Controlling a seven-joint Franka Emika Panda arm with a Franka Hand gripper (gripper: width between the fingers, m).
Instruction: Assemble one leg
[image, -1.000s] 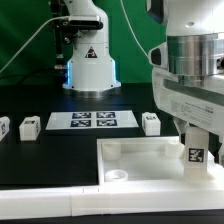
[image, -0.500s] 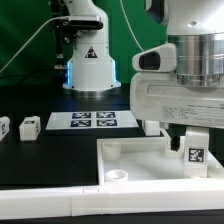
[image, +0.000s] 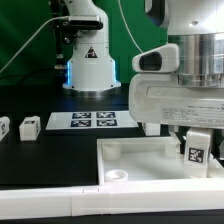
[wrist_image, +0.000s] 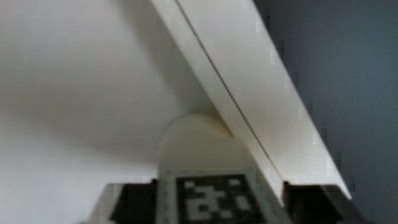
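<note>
My gripper (image: 196, 136) is closing on the leg (image: 197, 150), a small white post with a black-and-white tag. The leg stands upright in the right part of the large white tray (image: 135, 152), low inside it. In the wrist view the leg (wrist_image: 217, 192) sits between the dark fingers (wrist_image: 128, 202), with the tray's floor and its raised wall (wrist_image: 228, 70) right beyond it. Two more legs (image: 29, 126) stand on the black table at the exterior view's left.
The marker board (image: 92, 120) lies behind the tray. The robot base (image: 90, 60) stands at the back. A round hole (image: 118, 175) shows in the tray's near corner. Dark table (wrist_image: 338, 60) lies past the tray's wall.
The wrist has turned, and its white body has swung toward the exterior view's left. The leg has stayed in the tray's right part, shifting only slightly.
</note>
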